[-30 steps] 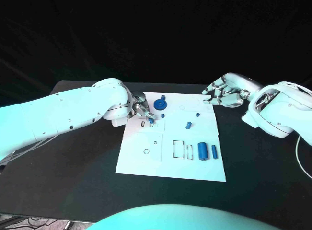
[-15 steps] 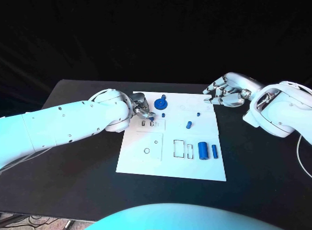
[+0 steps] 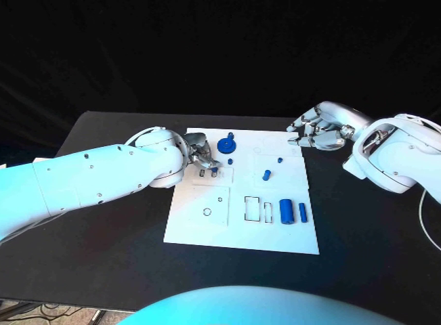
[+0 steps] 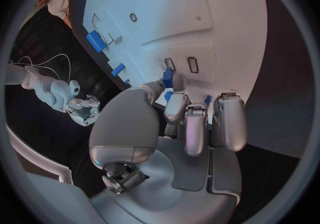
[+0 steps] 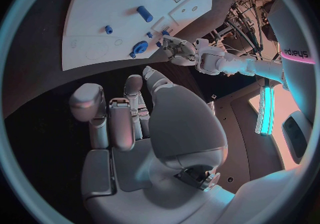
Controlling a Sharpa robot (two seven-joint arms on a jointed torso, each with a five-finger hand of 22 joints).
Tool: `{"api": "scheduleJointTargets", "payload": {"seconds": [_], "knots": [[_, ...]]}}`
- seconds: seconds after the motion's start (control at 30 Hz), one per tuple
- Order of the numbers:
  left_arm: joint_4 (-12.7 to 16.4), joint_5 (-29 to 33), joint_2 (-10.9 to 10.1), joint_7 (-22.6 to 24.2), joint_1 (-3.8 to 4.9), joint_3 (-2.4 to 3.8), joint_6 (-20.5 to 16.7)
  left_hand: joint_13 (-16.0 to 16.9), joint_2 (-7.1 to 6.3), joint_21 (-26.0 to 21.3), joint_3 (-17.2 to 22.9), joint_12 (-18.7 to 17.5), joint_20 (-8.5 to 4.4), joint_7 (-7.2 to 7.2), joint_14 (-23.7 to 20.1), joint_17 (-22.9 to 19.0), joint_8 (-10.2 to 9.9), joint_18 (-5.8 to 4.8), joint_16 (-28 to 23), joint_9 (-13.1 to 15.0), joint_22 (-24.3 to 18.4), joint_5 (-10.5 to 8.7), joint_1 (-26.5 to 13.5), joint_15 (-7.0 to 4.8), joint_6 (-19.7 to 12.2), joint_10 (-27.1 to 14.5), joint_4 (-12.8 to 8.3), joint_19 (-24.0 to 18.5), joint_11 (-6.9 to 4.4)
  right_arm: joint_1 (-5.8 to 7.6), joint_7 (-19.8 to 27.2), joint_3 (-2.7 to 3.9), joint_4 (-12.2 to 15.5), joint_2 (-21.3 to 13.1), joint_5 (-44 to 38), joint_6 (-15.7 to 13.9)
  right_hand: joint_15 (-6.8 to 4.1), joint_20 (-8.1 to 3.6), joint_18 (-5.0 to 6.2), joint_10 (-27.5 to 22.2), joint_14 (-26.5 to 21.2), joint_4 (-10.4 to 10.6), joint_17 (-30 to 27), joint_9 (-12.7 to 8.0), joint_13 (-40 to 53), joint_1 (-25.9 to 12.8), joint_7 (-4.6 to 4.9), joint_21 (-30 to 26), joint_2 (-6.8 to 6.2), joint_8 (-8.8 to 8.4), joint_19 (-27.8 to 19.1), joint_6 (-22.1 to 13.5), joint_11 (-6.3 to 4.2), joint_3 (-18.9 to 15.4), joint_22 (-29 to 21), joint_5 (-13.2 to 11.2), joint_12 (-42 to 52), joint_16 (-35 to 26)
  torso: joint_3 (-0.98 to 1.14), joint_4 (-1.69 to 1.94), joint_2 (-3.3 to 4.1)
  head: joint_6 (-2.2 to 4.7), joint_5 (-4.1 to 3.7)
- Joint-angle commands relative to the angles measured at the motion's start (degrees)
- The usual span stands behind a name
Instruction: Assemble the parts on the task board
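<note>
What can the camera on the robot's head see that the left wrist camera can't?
Head view alone: the whole task board, with the round blue gear near its far edge. Both views: a small blue part pinched in the left robot hand. Both show the board, the blue cylinders and the right robot hand.

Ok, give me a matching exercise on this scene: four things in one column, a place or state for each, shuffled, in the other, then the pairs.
Things
1. left hand
2. right hand
3. round blue part
4. two blue cylinders

Places or states
A. side by side near the task board's near right corner
B. off the board's far right corner, holding nothing
C. pinching a small blue part over the board
D. on the board's far part, beside the left hand

Pairs: 1-C, 2-B, 3-D, 4-A
</note>
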Motion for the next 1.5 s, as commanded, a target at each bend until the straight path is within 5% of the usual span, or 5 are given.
{"api": "scheduleJointTargets", "payload": {"seconds": [0.03,0.5,1.5], "knots": [[0.19,-0.94,0.08,-0.76,-0.13,-0.07,4.00,0.05,-0.29,0.01,10.08,0.20,-0.19,-0.37,5.91,15.09,0.31,-0.32,0.14,0.06,5.17,0.08,0.38,0.05,-0.09,0.42,-9.66,0.65,-0.11,-0.06,0.14,0.00,0.07,0.03,-0.11,0.44,0.02,0.09,0.50,0.33,2.81,0.34,-0.03,-0.05,-0.01,0.15,0.12,-0.39,0.04,0.34,-0.32,-0.37,-0.03,-0.07,-0.02,0.27,0.29,-0.31,-0.01,0.03,-0.03,-0.05,-0.02],[0.46,-0.95,-0.02,-1.95,-0.15,-0.06,8.89,0.06,-0.89,-0.03,10.45,0.21,-0.19,-0.39,5.91,15.09,0.35,-0.32,0.14,-0.02,5.16,0.02,0.40,0.06,-0.03,0.52,-9.94,0.63,-0.13,-0.11,0.19,-0.02,0.08,0.01,-0.05,0.45,0.02,0.09,0.50,0.37,2.82,0.53,-0.03,-0.05,0.01,0.06,0.11,-0.41,0.08,0.36,-0.31,-0.37,-0.03,-0.04,-0.06,0.38,0.35,-0.33,-0.01,0.01,0.03,-0.24,-0.17],[1.46,0.02,-0.78,-2.19,-0.14,0.07,8.09,1.64,-2.43,0.62,11.27,1.62,-0.26,-0.66,5.91,15.09,0.47,-0.53,0.14,-0.64,5.97,0.60,-0.04,-0.04,1.19,1.90,-10.26,1.12,-0.35,-0.17,0.27,-0.02,0.10,-0.03,-0.03,0.41,0.02,0.09,0.50,0.37,2.82,0.53,-0.03,-0.05,0.01,0.06,0.11,-0.41,0.08,0.36,-0.31,-0.37,-0.03,-0.04,-0.06,0.38,0.35,-0.33,0.00,0.06,-0.01,-0.24,-0.20]]}}
